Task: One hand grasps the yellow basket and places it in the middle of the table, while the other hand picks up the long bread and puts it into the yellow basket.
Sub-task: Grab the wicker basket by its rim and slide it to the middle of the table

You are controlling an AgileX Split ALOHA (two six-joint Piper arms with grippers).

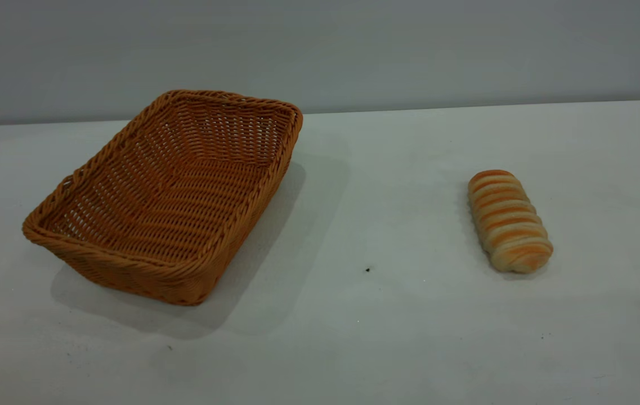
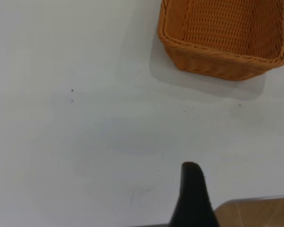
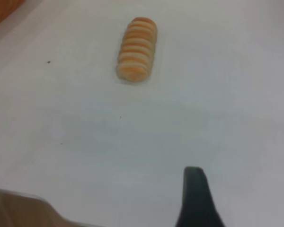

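Woven orange-tan wicker forms the yellow basket, a large rectangular tray with flared sides and a braided rim, sitting empty on the left part of the worktop and turned at an angle. Well apart from it, on the right part, lies the long bread, a small oblong cream roll with orange-brown crosswise stripes facing up. In the exterior view neither arm appears. The left gripper shows only one black pointed finger above the bare worktop near its edge, short of the basket. The right gripper likewise shows one finger, well back from the bread. Whether either is open cannot be told; neither touches anything.
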